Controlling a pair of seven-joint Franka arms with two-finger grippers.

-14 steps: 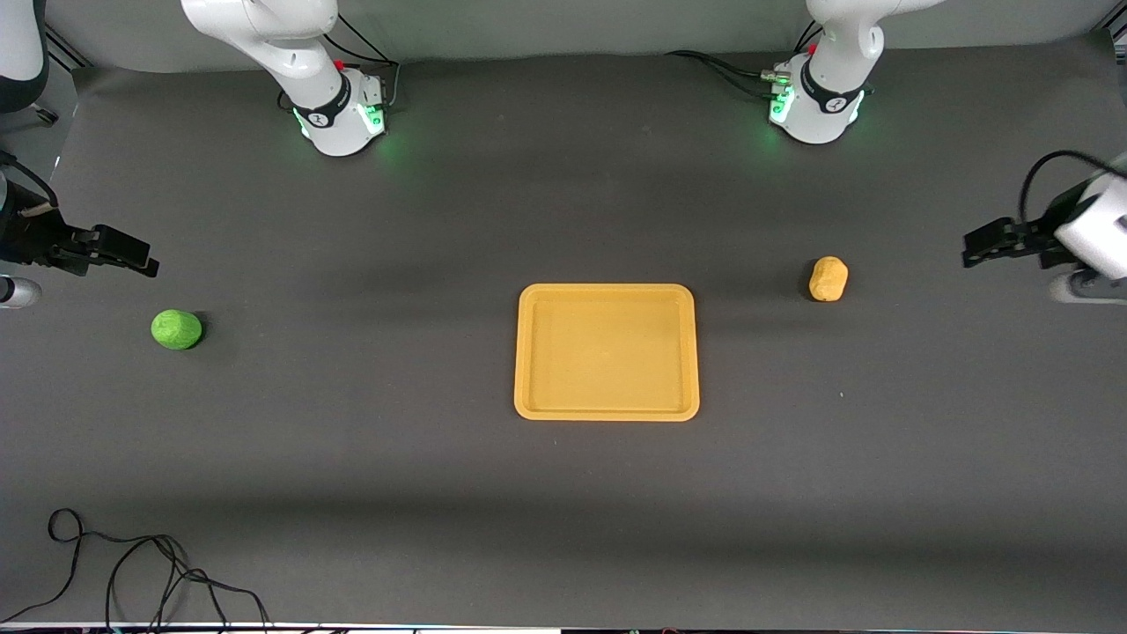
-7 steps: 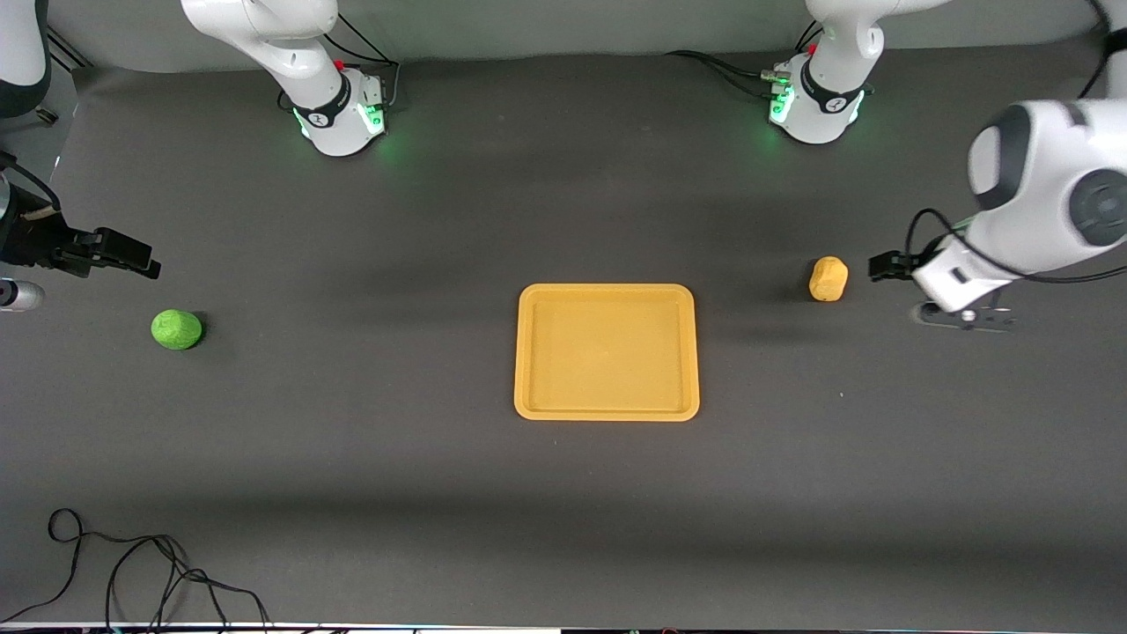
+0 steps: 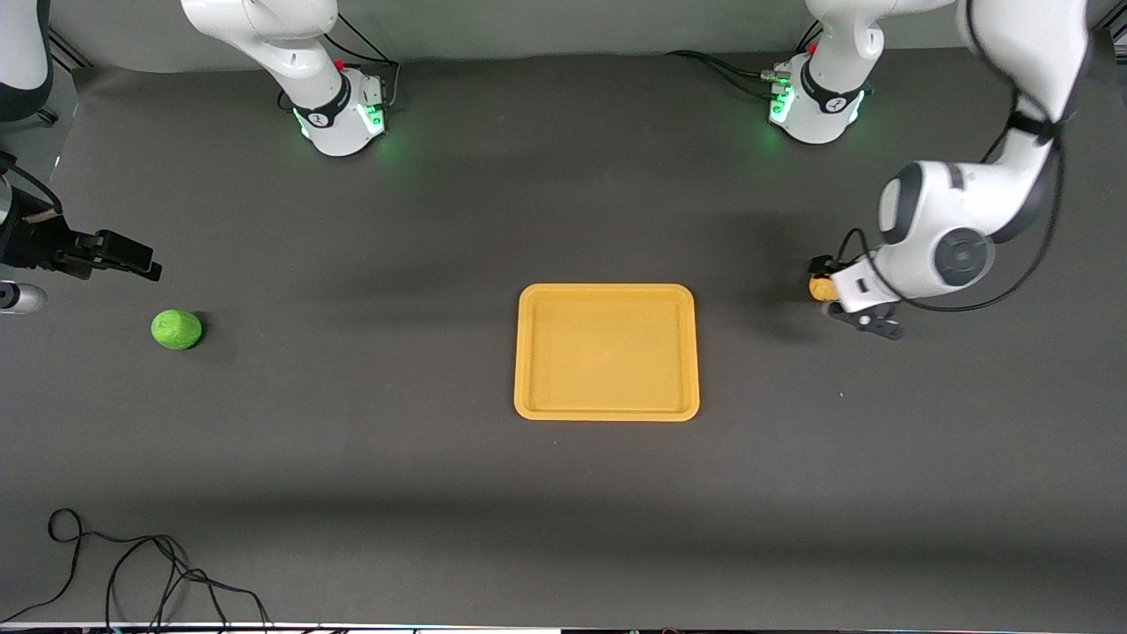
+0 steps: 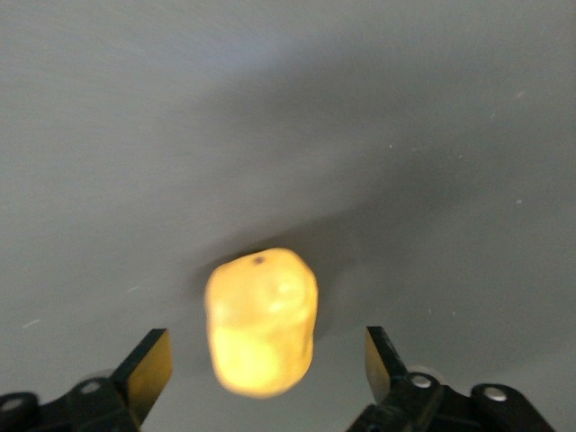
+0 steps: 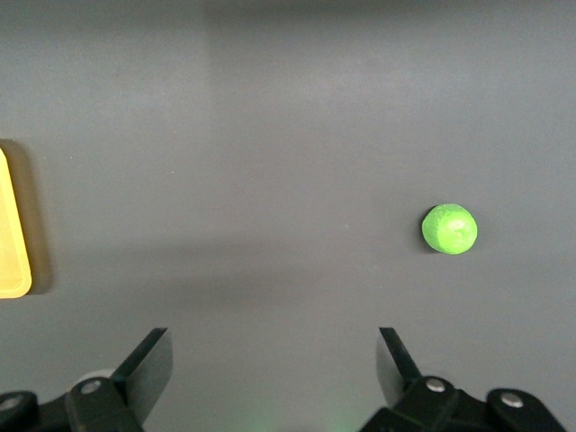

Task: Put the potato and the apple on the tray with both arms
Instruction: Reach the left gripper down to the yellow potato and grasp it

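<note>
Our left gripper (image 3: 841,299) hangs low over the potato (image 3: 822,288) with its 2 fingers (image 4: 148,367) spread wide and the lump between them but touched by neither, as the left wrist view shows. This is the big change: 1 second ago that gripper sat out at the table's edge at the left arm's end, well apart from the potato, and half a second ago it was just beside it; now the wrist covers most of the potato in the front view. The potato itself has not shifted, lying on the table toward the left arm's end, near the tray (image 3: 607,412) and slightly farther from the front camera than the tray's middle. We judge that the approach is over and the next move is a short descent and a closing of the fingers. Our right gripper (image 3: 119,254) has barely moved over the same second; it hovers over the right arm's end of the table, fingers (image 5: 147,364) parted and empty, waiting. The apple (image 3: 176,329) rests untouched on the table nearby, nearer to the front camera than the spot under that gripper, and well apart from the tray. The tray lies in the middle of the table with nothing on it, so both placements remain to be done.
</note>
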